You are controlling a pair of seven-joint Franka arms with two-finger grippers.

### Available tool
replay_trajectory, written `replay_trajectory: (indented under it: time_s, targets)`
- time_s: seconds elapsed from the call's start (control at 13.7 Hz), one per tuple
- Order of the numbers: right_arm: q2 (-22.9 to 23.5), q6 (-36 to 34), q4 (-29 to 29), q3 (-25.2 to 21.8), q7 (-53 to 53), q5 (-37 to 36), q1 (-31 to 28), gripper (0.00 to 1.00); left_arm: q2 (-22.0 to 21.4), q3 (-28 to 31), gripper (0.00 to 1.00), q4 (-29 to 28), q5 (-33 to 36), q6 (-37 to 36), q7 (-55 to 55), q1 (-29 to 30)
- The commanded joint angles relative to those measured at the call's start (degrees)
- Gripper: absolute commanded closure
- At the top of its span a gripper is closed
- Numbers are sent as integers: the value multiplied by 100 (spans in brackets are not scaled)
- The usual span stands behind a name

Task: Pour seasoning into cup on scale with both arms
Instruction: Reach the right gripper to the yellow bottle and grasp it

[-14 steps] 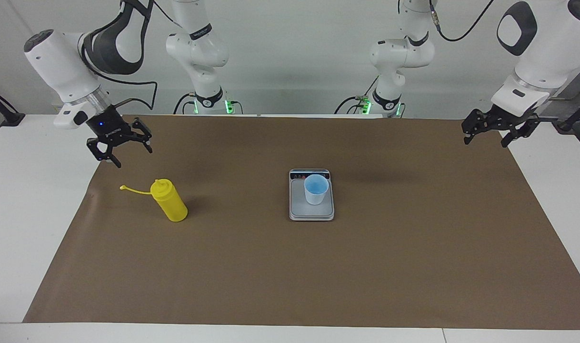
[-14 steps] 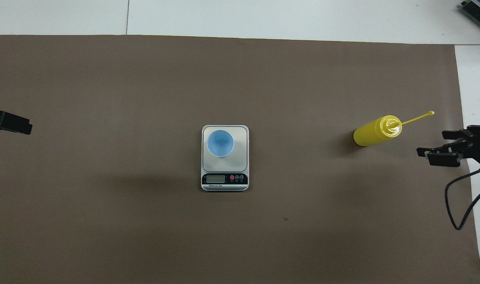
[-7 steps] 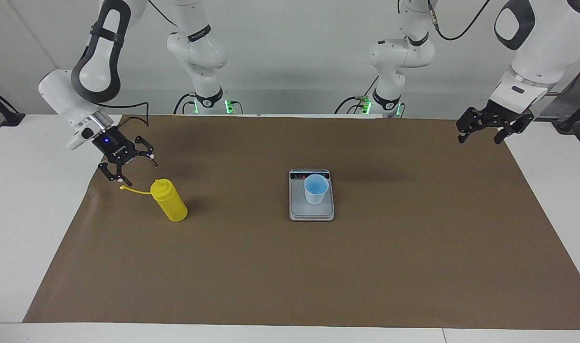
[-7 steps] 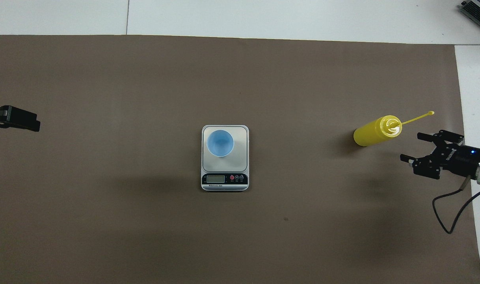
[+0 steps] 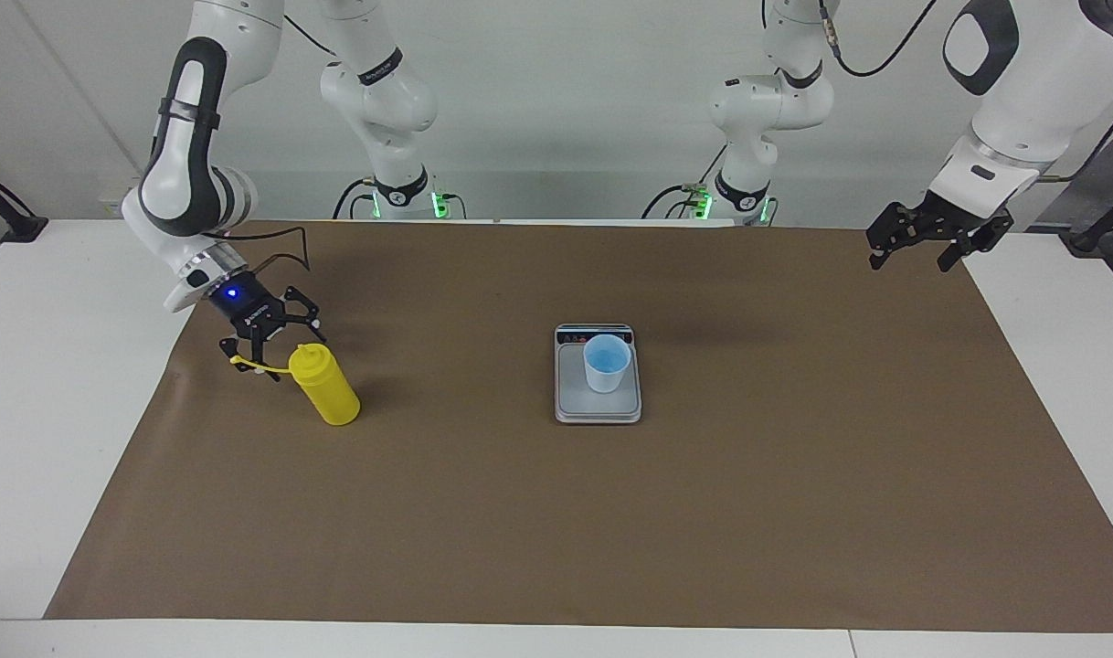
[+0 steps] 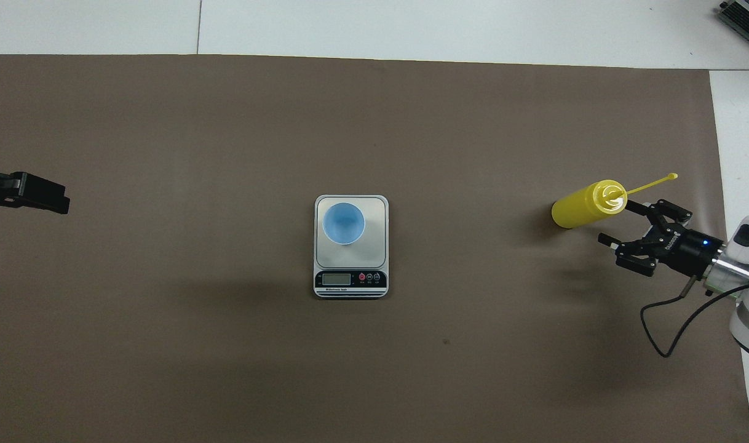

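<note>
- Up close, no brand or label can be read; the small flat silver-grey kitchen scale (image 5: 598,375) shows only a dark display strip with tiny round buttons at its end nearer the robots.
- A small light-blue tapered plastic cup (image 5: 606,363) stands upright on the scale's plate, mid-table on the brown paper mat (image 5: 703,512).
- A yellow cylindrical plastic squeeze bottle (image 5: 324,384) stands upright toward the right arm's end, nozzle up, its thin cap strap (image 5: 250,364) pointing toward the table's end.
- The right gripper (image 5: 269,345), fingers spread and holding nothing, hangs just beside the bottle's top, on the robots' side of the strap.
- The left gripper (image 5: 913,239), also spread and empty, waits over the left arm's end of the mat, well apart from the scale.
</note>
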Motion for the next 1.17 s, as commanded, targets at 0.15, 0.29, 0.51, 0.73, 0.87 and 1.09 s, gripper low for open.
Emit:
replay_trajectory:
  time_s: [0.15, 0.29, 0.51, 0.73, 0.87, 1.09]
  targets:
    - [584, -322, 3, 26, -1080, 841, -26, 0, -180, -189, 0, -180, -64, -47, -88, 217]
    - [664, -376, 21, 26, -1274, 1166, 9, 0, -180, -189, 0, -180, -64, -56, -62, 234]
    - [699, -341, 73, 26, -1283, 1255, 167, 0, -180, -189, 0, -180, -64, -56, -70, 296]
    - [787, -332, 118, 34, -1292, 1387, 176, 0, -180, -198, 0, -180, -64, -56, -71, 261]
    - [805, -306, 187, 52, -1292, 1404, 176, 0, -180, -190, 0, -180, -64, -56, -88, 226]
    - [884, -279, 355, 78, -1257, 1413, 185, 0, -180, -163, 0, -180, -64, -38, -97, 173]
